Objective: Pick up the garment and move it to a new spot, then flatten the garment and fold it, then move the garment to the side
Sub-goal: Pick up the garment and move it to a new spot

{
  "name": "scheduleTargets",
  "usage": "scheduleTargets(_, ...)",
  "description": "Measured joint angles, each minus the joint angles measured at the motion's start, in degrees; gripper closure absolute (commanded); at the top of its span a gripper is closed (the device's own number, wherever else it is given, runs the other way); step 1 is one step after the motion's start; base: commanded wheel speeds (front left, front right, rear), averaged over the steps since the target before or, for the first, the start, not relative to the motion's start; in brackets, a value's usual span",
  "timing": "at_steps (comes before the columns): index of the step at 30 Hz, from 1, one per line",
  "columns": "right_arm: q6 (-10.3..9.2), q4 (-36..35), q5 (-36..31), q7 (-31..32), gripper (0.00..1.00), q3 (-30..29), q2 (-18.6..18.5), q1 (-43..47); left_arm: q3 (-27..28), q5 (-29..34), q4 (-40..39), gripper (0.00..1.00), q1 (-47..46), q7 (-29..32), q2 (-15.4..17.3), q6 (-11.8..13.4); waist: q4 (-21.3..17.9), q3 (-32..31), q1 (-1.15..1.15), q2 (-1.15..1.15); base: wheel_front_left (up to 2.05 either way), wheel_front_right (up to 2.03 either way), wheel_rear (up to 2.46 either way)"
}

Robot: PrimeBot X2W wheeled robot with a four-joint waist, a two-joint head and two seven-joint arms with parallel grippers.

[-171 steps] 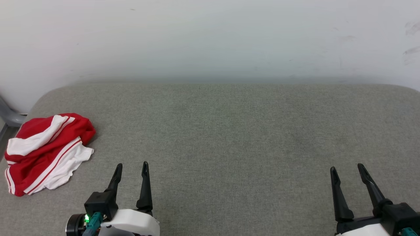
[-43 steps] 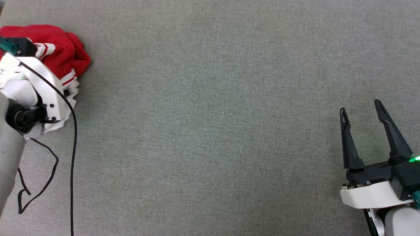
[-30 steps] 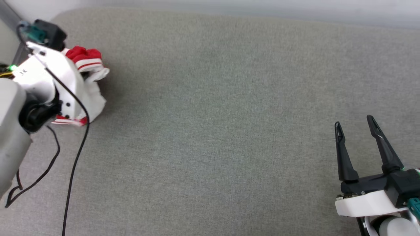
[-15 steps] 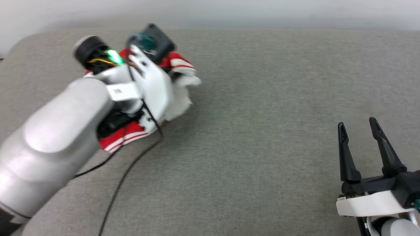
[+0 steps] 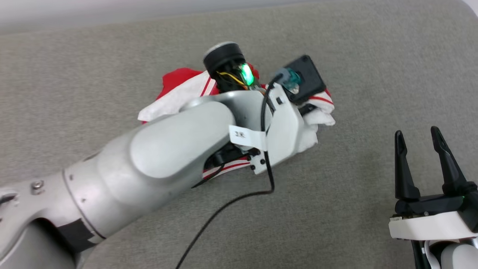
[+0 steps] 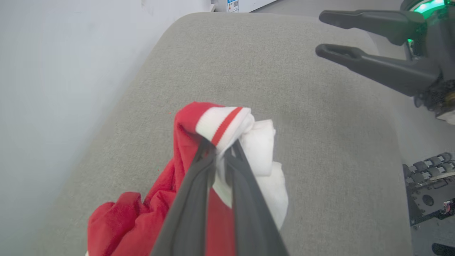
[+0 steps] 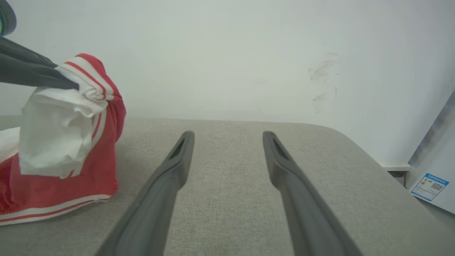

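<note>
Early yet: left jaws pinch the garment, half-lifted; right jaws gape empty; placing, flattening, folding remain.

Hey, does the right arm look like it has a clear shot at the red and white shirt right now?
Probably yes. The right gripper is open, with bare grey cushion between it and the garment. The left gripper pinches its striped trim, bunching it upright.

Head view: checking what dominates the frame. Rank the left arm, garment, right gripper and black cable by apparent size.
1. left arm, inflated by nearness to the camera.
2. garment and right gripper: visible parts look alike, unranked.
3. black cable.
</note>
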Motion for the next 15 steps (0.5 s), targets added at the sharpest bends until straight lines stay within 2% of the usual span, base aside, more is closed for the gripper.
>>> scheduleTargets(5, 0.00, -0.36, 0.83, 0.00, 0.00, 0.12, 0.00, -1.30, -1.80, 0.58, 5.37, 1.00, 1.65, -0.80, -3.53, 0.00, -2.25, 2.89, 0.00, 0.00, 0.00, 0.00, 0.00)
scheduleTargets(9, 0.00, -0.37, 1.25, 0.00, 0.00, 0.34, 0.01, -2.01, -2.21, 4.79, 9.71, 1.00, 6.06, 0.99, -5.52, 0.01, -3.73, 5.08, 0.00, 0.00, 0.00, 0.00, 0.00)
scheduleTargets(15, 0.00, -0.15, 1.27, 0.00, 0.00, 0.25, 0.01, -2.70, -1.99, 8.87, 11.38, 1.00, 13.46, 3.54, -7.35, 0.02, -5.05, 7.15, 0.00, 0.00, 0.00, 0.00, 0.00)
